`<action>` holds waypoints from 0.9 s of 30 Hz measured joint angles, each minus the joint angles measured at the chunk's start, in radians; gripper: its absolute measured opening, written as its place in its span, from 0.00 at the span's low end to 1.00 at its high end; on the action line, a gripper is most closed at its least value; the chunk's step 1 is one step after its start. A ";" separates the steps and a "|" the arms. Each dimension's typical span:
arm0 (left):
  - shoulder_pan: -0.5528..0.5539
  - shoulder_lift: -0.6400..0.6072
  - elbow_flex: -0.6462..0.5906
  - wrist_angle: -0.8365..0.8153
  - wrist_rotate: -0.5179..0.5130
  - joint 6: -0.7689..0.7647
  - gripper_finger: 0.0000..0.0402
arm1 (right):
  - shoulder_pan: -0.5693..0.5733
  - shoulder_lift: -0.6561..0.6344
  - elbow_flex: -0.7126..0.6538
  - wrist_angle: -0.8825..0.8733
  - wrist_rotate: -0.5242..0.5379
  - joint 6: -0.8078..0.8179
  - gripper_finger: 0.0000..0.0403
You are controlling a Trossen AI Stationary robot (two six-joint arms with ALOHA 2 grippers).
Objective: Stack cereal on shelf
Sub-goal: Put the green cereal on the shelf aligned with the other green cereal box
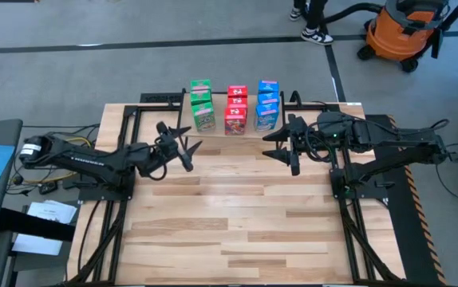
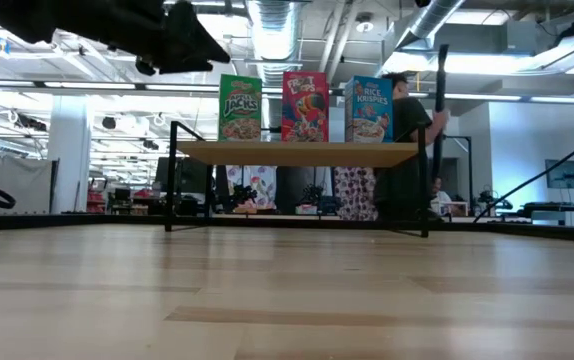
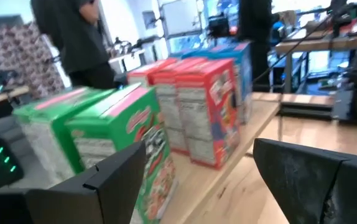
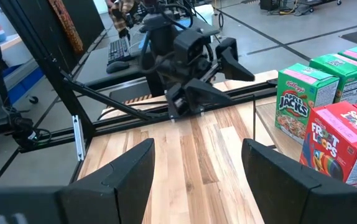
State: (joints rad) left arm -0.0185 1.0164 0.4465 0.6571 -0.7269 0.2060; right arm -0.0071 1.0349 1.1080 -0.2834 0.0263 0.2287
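Observation:
The cereal boxes stand upright on their bottoms on the shelf (image 2: 297, 152) at the table's far middle, in three rows running front to back: green (image 1: 202, 106), red (image 1: 236, 109) and blue (image 1: 267, 104). In the low view the front boxes are green (image 2: 240, 107), red (image 2: 305, 105) and blue (image 2: 369, 109). My left gripper (image 1: 185, 150) hangs open in the air, left of and nearer than the green row (image 3: 122, 137), with nothing between its fingers. My right gripper (image 1: 289, 147) hangs open on the other side, near the blue row, and is also empty (image 4: 197, 155).
The slatted tabletop (image 1: 237, 223) stretches bare toward the near edge. A person (image 2: 407, 140) stands in the room behind the shelf. An orange vacuum (image 1: 404, 32) sits on the floor beyond the table's far right. My left arm's gripper (image 4: 197, 62) shows in the right wrist view.

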 joint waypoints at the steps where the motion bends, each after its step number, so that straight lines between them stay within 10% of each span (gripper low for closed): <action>1: 0.014 0.000 0.000 -0.011 0.006 -0.013 0.72 | 0.000 0.000 0.000 0.000 0.000 0.000 0.66; 27: 0.192 0.027 -0.001 -0.056 0.259 -0.144 0.72 | -0.008 0.000 0.000 0.001 0.001 -0.001 0.66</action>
State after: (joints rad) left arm 0.1730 1.0438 0.4453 0.6013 -0.4682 0.0618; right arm -0.0151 1.0351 1.1080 -0.2829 0.0269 0.2273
